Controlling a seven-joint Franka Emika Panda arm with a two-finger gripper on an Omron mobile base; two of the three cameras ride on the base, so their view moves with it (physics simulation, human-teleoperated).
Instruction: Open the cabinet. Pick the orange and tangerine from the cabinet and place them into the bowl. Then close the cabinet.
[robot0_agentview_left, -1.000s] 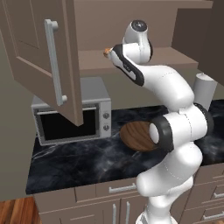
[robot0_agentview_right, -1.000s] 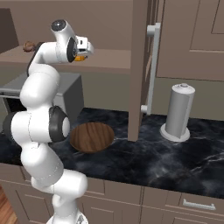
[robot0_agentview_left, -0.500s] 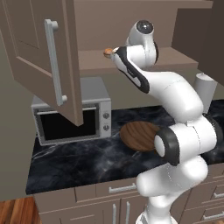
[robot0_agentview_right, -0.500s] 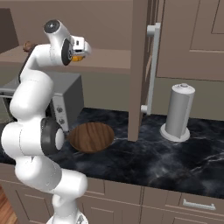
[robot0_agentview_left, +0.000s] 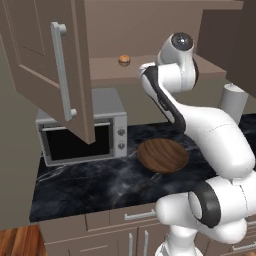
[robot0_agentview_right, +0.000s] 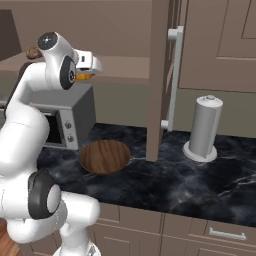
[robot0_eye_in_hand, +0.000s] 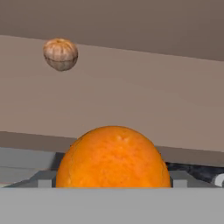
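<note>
The cabinet stands open, its left door (robot0_agentview_left: 45, 65) swung out over the microwave and its right door (robot0_agentview_right: 159, 75) seen edge-on. My gripper (robot0_agentview_right: 86, 75) hangs just in front of the shelf's edge (robot0_agentview_left: 107, 70), shut on the orange (robot0_eye_in_hand: 113, 157), which also shows under the hand as the orange (robot0_agentview_right: 84, 76). Farther back on the shelf lies the small brownish tangerine (robot0_agentview_left: 124, 60), seen beyond the orange as the tangerine (robot0_eye_in_hand: 61, 54). The dark wooden bowl (robot0_agentview_left: 162, 155) sits on the counter below my hand, and nothing lies in the bowl (robot0_agentview_right: 105, 156).
A grey microwave (robot0_agentview_left: 82, 130) stands on the black marble counter (robot0_agentview_left: 90, 185) under the open left door. A grey upright cylinder (robot0_agentview_right: 205, 127) stands right of the right door's long handle (robot0_agentview_right: 172, 80). Drawers run below the counter.
My hand has drawn back from the shelf toward the right with the orange in it, uncovering the tangerine. The elbow has swung out and down. Doors and bowl have not moved.
</note>
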